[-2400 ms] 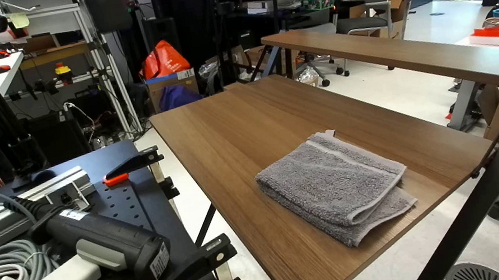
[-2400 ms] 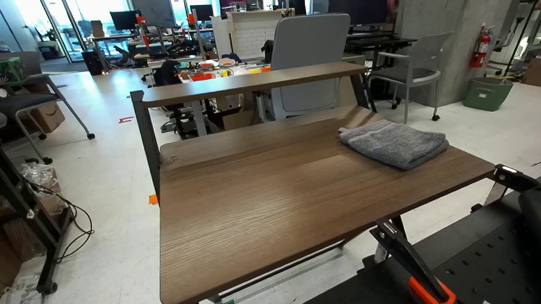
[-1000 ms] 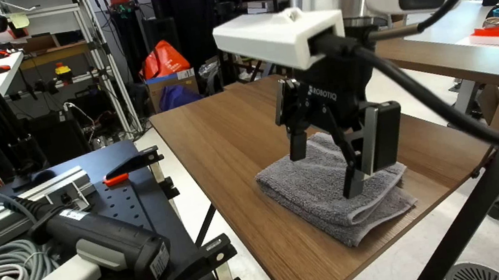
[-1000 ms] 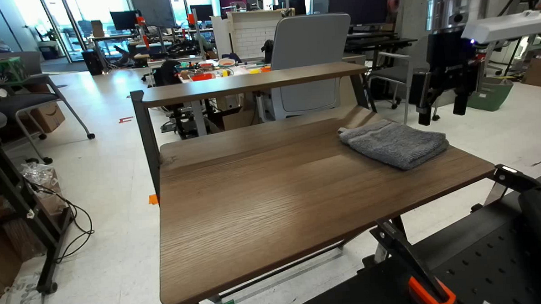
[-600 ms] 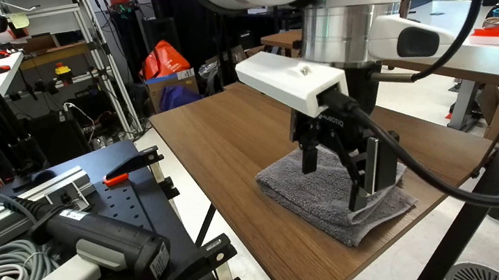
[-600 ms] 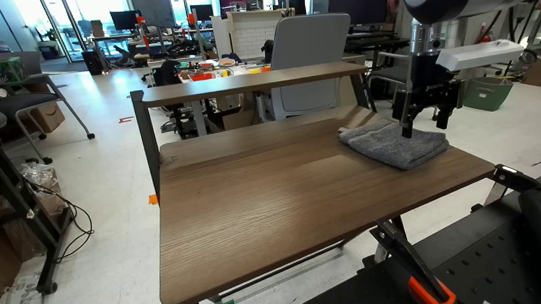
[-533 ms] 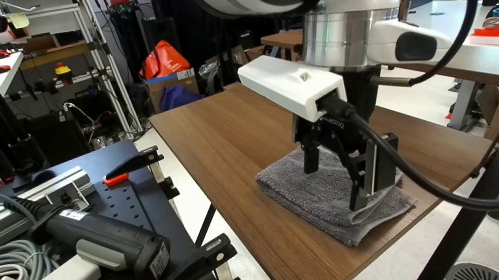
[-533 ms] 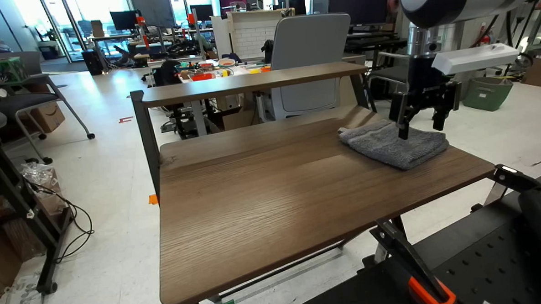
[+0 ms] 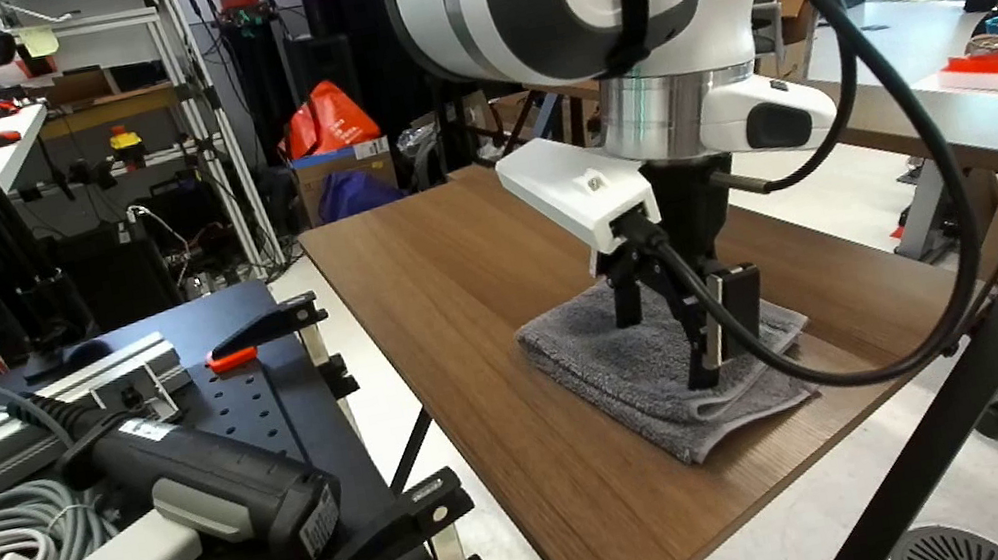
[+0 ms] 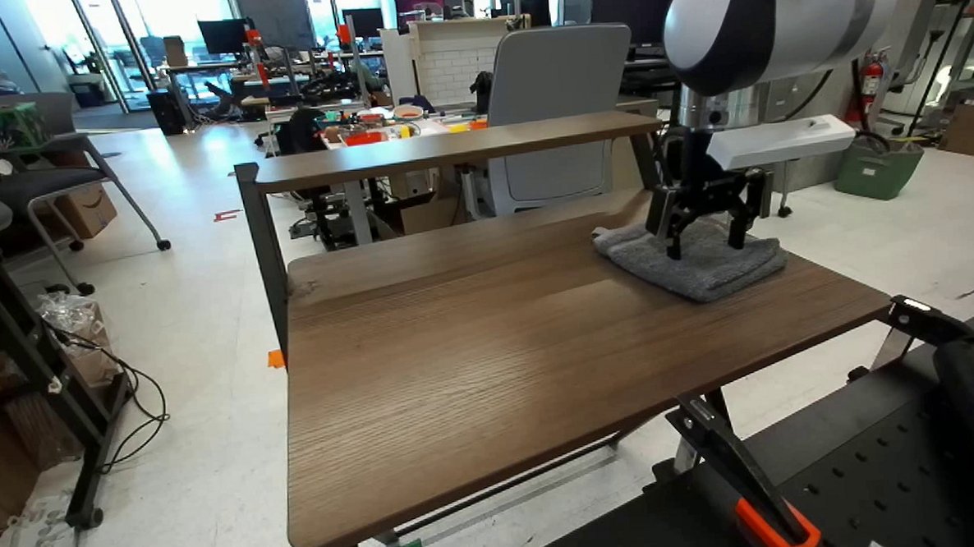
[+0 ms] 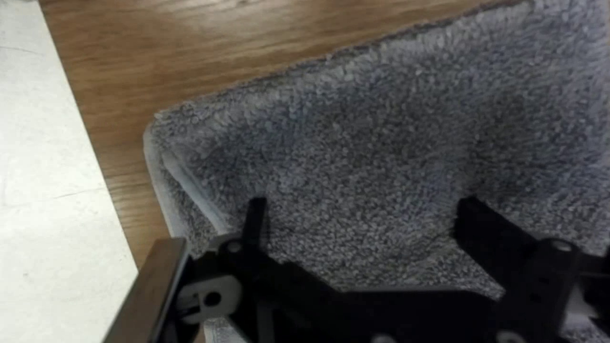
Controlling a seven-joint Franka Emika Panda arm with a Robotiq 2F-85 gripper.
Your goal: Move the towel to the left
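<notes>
The folded grey towel (image 9: 576, 348) lies flat on the brown wooden table (image 9: 455, 257), towards one end of it. It also shows in an exterior view (image 10: 697, 281) at the table's right part. In the wrist view the towel (image 11: 362, 128) fills most of the picture. My gripper (image 9: 666, 349) points down over the towel, also in an exterior view (image 10: 705, 251). In the wrist view the gripper (image 11: 363, 204) has its fingers wide apart, with flat towel between them. Both fingertips appear to touch the towel's top; how hard they press cannot be seen.
A raised shelf (image 10: 449, 156) runs along one long side of the table. A black bench (image 9: 216, 408) with clamps (image 9: 373, 555), a cable coil and a handheld device stands beside the opposite side. A black cable hangs in a loop from my wrist.
The arm has come in from out of view and down onto the towel. In the last half second, gripper and towel have shifted together a little, leftwards in an exterior view. The fingers stay apart.
</notes>
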